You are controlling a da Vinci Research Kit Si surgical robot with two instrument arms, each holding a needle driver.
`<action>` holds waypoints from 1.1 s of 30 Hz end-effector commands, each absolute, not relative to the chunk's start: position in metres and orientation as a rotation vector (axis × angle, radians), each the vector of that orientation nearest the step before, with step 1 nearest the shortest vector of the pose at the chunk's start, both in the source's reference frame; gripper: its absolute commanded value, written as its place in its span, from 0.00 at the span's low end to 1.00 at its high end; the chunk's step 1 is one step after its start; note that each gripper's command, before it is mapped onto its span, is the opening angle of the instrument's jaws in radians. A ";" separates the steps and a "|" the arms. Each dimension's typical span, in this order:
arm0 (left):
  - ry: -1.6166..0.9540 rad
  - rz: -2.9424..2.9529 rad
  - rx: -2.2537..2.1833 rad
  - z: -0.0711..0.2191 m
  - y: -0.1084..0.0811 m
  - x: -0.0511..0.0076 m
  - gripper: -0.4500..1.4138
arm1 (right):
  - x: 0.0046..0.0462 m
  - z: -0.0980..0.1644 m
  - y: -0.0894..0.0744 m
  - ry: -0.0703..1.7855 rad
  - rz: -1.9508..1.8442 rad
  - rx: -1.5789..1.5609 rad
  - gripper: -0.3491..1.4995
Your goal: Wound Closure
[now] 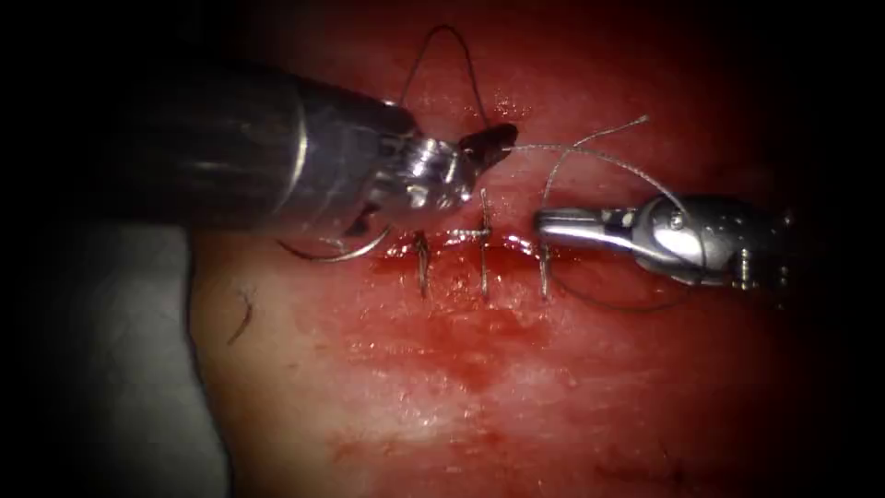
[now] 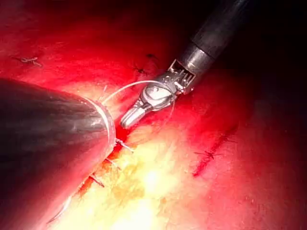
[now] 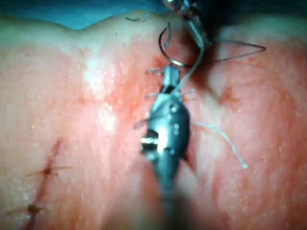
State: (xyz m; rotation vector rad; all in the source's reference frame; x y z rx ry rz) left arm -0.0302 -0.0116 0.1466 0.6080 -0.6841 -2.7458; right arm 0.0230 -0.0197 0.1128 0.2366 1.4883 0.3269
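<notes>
Left tool (image 1: 484,146): jaws closed on the thread (image 1: 590,152), gripped above the cut (image 1: 461,242) near its middle; a thin loop of the same thread arching up and away behind the jaw tips. Right tool (image 1: 564,221): tip lying at the right end of the cut, thread draped in a loop over its wrist and passing beneath it; jaws together as far as visible, nothing seen between them, grip on anything not confirmable. Needle (image 1: 336,251): curved, lying free on the tissue (image 1: 461,387) just under the left tool's shaft, at the left end of the cut, held by neither tool and apparently not in the tissue. Stitches (image 1: 484,249): three crossing the cut side by side, from left of centre to the right end. Short cut end of thread (image 1: 619,127) lying above and right of the cut. Red fluid (image 1: 470,355) spread below the cut. Assessment: closure well advanced, three stitches placed and edges drawn together; thread looped around the right tool suggests knot work in hand; tying off and trimming judged outstanding.
</notes>
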 end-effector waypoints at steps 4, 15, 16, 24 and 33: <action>-0.699 -2.739 0.570 0.150 -0.012 -0.0308 0.00 | 0.0237 0.113 -0.021 1.513 0.357 0.260 0.00; -0.674 -2.737 0.544 0.155 -0.015 -0.0304 0.00 | 0.0241 0.111 -0.019 1.619 0.467 0.296 0.00; -0.675 -2.740 0.548 0.155 -0.016 -0.0304 0.00 | 0.0240 0.111 -0.018 1.636 0.484 0.294 0.00; -0.678 -2.740 0.556 0.154 -0.019 -0.0312 0.00 | 0.0241 0.111 -0.017 1.608 0.671 0.268 0.00; -0.676 -2.757 0.532 0.152 -0.022 -0.0323 0.00 | 0.0242 0.112 -0.018 1.495 1.026 0.313 0.00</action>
